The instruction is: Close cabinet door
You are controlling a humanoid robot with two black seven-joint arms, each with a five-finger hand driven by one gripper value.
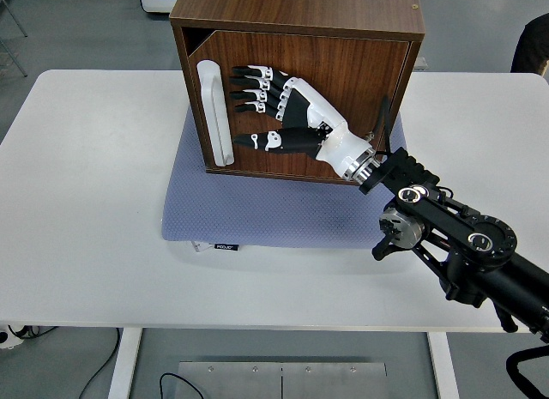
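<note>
A dark walnut-coloured wooden cabinet stood on a blue-grey padded mat near the far side of the white table. Its door filled the front face, with a long white vertical handle close to its left edge. The door was almost shut: only a thin dark wedge of the inside showed at the upper left corner, between the door's top edge and the cabinet frame.

The right hand came in from the lower right on a black jointed arm, its white wrist cuff just in front of the door's lower right part. The hand lay flat against the door front, just to the right of the handle and not gripping it. Its black-and-white fingers were stretched out and slightly fanned, pointing left toward the handle, and the thumb reached out lower down, separate from the rest. It held nothing; the palm and fingers appeared to press on the wood, though I could not tell exactly how much of the hand touched.

A thin black cable ran from the wrist up along the door's right side. The left arm was nowhere to be seen.
</note>
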